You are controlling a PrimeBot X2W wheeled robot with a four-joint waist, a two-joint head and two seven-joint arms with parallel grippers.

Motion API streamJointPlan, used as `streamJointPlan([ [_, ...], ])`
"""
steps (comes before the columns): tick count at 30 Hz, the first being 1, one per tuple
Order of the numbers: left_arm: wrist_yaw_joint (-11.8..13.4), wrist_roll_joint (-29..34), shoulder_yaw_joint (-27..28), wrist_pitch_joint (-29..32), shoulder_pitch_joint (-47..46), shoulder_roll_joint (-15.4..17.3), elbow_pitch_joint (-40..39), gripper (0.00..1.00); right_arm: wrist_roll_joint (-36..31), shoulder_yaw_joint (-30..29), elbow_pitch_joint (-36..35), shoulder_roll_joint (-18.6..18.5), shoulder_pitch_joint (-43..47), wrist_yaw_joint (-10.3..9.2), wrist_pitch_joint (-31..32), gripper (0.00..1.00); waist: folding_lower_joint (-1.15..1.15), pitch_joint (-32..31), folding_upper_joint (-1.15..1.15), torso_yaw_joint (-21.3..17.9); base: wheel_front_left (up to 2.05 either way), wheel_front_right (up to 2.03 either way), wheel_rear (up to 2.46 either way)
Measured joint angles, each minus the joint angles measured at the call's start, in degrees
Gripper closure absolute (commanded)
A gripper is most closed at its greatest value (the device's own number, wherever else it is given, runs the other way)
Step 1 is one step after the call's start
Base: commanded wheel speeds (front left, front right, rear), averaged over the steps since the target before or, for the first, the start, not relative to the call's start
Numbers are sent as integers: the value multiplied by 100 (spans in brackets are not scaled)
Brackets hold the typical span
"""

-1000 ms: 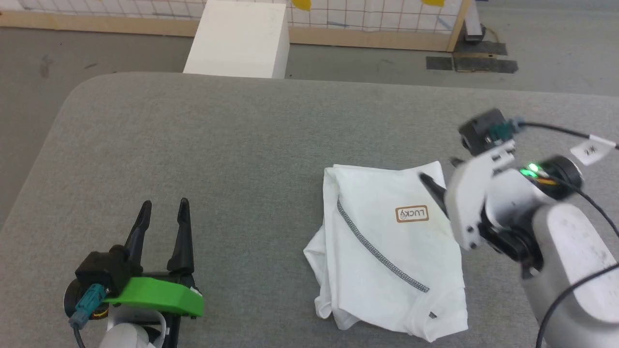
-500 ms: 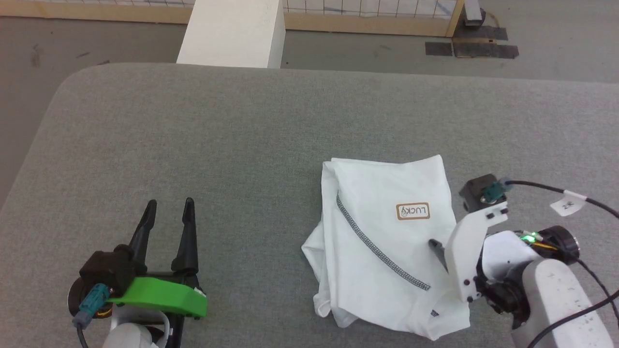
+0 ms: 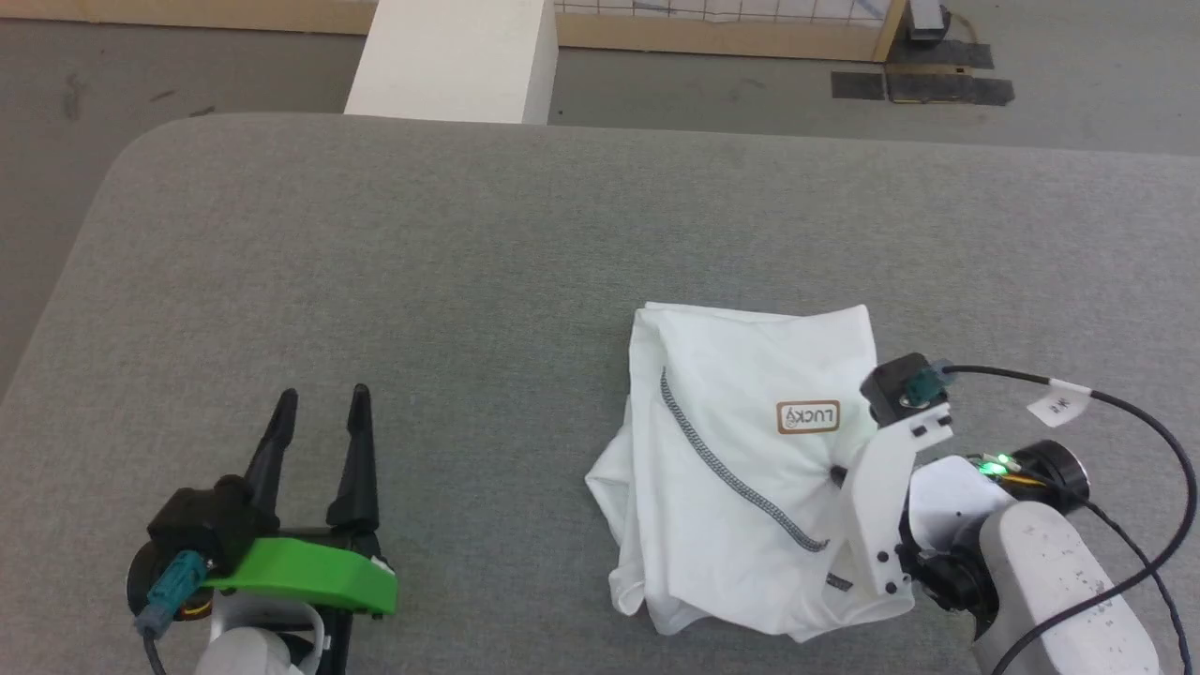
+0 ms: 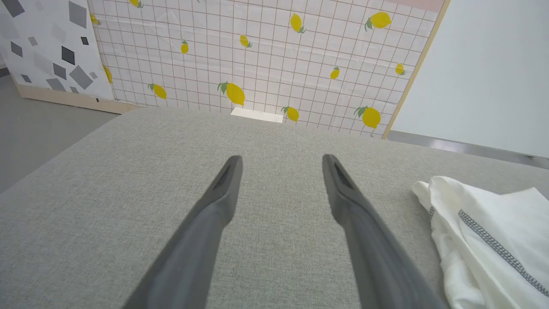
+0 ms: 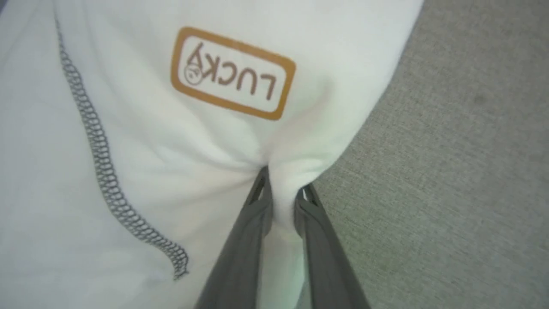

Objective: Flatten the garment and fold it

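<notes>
Left gripper (image 3: 322, 394), long dark fingers on a green mount, hovers over the lower left of the grey fabric-covered table (image 3: 469, 281). Its fingers are spread apart with nothing between them; in the left wrist view (image 4: 282, 159) bare table weave shows through the gap. Its pose matches both earlier frames.

A rigid white box (image 3: 450, 56) stands on the floor past the table's far edge. The head view's framing differs a little from the frame half a second back, so the camera has shifted.

The garment (image 3: 731, 506), a white thin-fabric shirt, lies bundled and roughly folded on the table right of centre, well apart from the left gripper. Its left edge shows at the right of the left wrist view (image 4: 493, 231). A dark grey zigzag seam (image 3: 731, 483) runs diagonally across it. An orange-bordered "LUCKY" patch (image 3: 808, 417) reads upside down.

Right gripper (image 3: 834, 473): one second ago it was raised near the garment's upper right. Half a second ago it sat lower at the right edge with the cloth flat. Now it reaches in from the right, just below the patch. In the right wrist view (image 5: 283, 182) the fingers are clenched on a pinch of the white cloth (image 5: 128, 128), and creases radiate from the grip. The patch (image 5: 233, 73) sits just above the tips and the seam (image 5: 103, 167) runs to their left.
</notes>
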Motion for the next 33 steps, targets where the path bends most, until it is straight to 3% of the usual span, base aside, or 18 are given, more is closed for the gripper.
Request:
streamJointPlan([
  [6,114,-60,233,-1,151,107,-118,0,304,959,-29,-531,-410,2,75,100,0,-40,0,-353,0,0,0],
  [12,199,-78,355,-1,246,176,-347,0,776,2017,-133,-1282,-1089,2,211,100,0,-21,0,-1031,0,0,0],
  [16,242,-78,370,10,236,203,-471,0,960,2432,15,-1548,-1565,2,77,100,0,44,0,-1556,0,0,0],
  [24,247,-26,337,185,40,399,-756,0,1043,2548,739,-1942,-2262,2,-535,100,0,320,0,-2495,0,0,0],
  [33,369,54,504,455,-133,728,-1315,0,728,1902,1469,-2535,-2874,2,-1201,100,1,1058,0,-2823,0,0,0],
])
